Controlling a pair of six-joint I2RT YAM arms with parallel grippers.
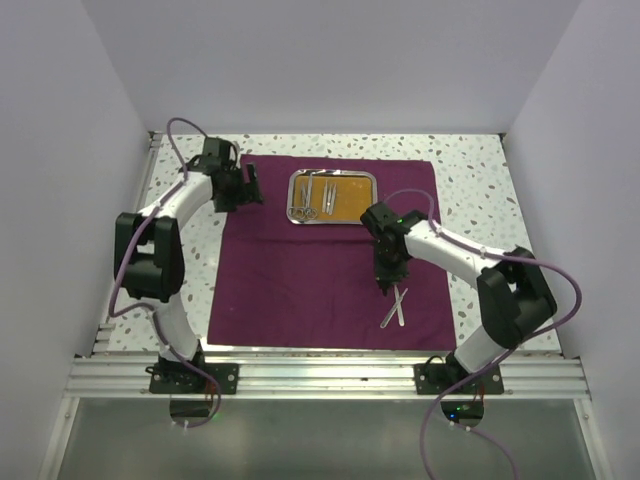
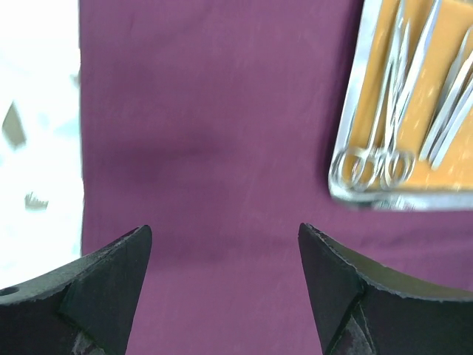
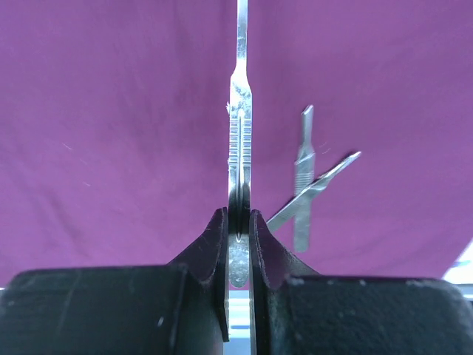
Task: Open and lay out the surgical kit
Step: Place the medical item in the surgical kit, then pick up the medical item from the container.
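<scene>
The dark purple cloth (image 1: 320, 270) lies spread flat on the table. The steel tray (image 1: 296, 200) with an orange-brown liner sits on its far edge and holds scissors (image 2: 369, 166) and several thin silver tools. My right gripper (image 3: 239, 222) is shut on a thin silver scalpel handle (image 3: 239, 126) that points away from it, just above the cloth; in the top view the gripper (image 1: 385, 285) is right of the cloth's centre. Two thin silver tools (image 1: 395, 308) lie crossed on the cloth beside it, and they also show in the right wrist view (image 3: 304, 177). My left gripper (image 2: 225, 237) is open and empty over the cloth left of the tray (image 2: 347, 133).
The speckled white tabletop (image 1: 470, 190) shows around the cloth. White walls close in the left, back and right. An aluminium rail (image 1: 320, 375) runs along the near edge, where the arm bases sit.
</scene>
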